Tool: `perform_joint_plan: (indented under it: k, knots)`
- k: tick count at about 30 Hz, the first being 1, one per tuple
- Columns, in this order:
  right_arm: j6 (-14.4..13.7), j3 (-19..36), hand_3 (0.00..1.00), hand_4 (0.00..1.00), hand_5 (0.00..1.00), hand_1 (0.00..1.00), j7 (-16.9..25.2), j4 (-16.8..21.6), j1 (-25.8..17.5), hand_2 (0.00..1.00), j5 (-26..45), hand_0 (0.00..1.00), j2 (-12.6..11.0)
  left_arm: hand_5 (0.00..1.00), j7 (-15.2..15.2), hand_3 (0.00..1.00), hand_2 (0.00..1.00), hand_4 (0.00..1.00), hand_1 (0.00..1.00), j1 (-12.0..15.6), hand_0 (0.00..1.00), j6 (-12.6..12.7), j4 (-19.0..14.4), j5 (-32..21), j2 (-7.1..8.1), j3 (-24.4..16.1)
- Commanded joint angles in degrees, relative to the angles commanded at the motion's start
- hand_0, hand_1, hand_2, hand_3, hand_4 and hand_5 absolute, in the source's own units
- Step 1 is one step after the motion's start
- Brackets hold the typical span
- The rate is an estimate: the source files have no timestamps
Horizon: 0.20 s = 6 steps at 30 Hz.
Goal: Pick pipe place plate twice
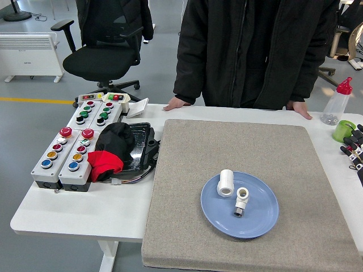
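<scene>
Both pipe fittings lie on the blue plate (255, 221), lower centre-right of the frame: a short white pipe (226, 182) and an elbow fitting (241, 199) just beside it. The right robot hand (354, 148) sits at the right edge, well apart; its finger state cannot be told. Left robot hand absent. Task judged complete.

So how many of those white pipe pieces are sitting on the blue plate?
2. A short white plastic pipe sleeve lies at the round blue plate's upper left; a white pipe fitting with a metal end lies beside it, near the middle. None seem hidden.
</scene>
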Motion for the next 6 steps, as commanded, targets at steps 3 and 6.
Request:
perform_joint_plan:
  k: [3, 6]
  knots:
    - [0.0, 0.0, 0.832, 0.701, 0.560, 0.830, 0.0, 0.0, -0.4, 0.890, -0.1, 0.864, 0.2, 0.998, 0.2, 0.654, 0.713, 0.508, 0.684, 0.2, 0.679, -0.1, -0.1, 0.0, -0.01, 0.1]
    - [0.0, 0.1, 0.832, 0.701, 0.560, 0.830, 0.0, 0.0, -0.5, 0.890, -0.1, 0.864, 0.4, 0.998, 0.3, 0.654, 0.713, 0.508, 0.684, 0.3, 0.679, -0.2, -0.1, 0.1, -0.02, 0.0]
